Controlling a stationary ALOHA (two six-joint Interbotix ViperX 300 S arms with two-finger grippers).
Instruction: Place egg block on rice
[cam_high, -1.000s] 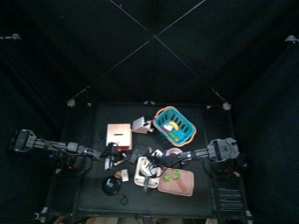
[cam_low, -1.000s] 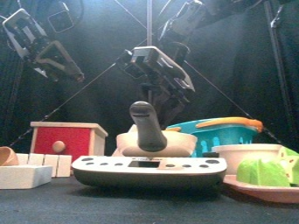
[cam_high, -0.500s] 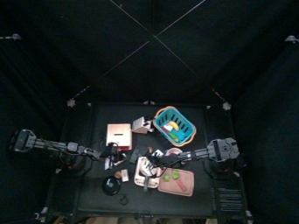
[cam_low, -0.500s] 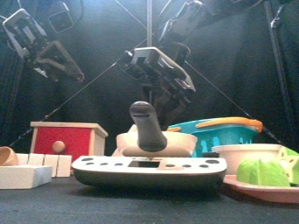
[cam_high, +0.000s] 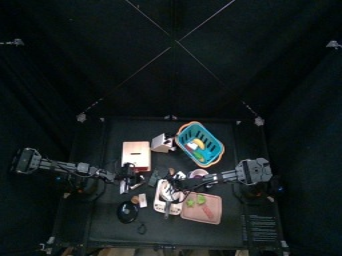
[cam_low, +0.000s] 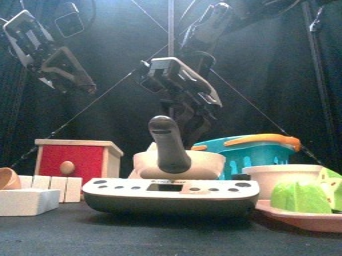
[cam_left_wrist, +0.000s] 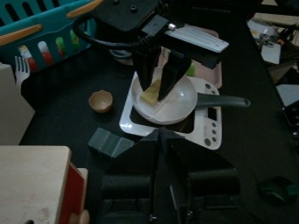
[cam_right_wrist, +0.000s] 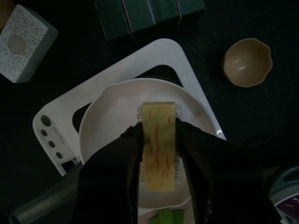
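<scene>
Table (cam_high: 107, 205): small and black, crowded with things inside the curtained pen.
Left arm (cam_high: 60, 168): reaches in from the left and hangs over the table's left part; its own jaws are hard to make out in its wrist view, so how far they stand apart cannot be told.
Right arm (cam_high: 247, 172): reaches in from the right to the middle of the table, above the cooktop.
Teal basket (cam_high: 199, 141): at the far right of the table.
Red box (cam_low: 76, 160): at the left, behind the white blocks (cam_low: 34, 192).
Cooktop (cam_right_wrist: 82, 105): a white toy cooktop at the middle, carrying the frying pan.
Frying pan: white, sitting on the cooktop, directly under the right gripper.
Right gripper (cam_right_wrist: 162, 175): jaws closed narrowly on the egg block, one on each long side.
Egg block (cam_right_wrist: 162, 144): a long yellow strip held between the two jaws, its free end reaching over the frying pan.
Brown cup (cam_right_wrist: 249, 59): small, standing apart from the cooktop.
</scene>
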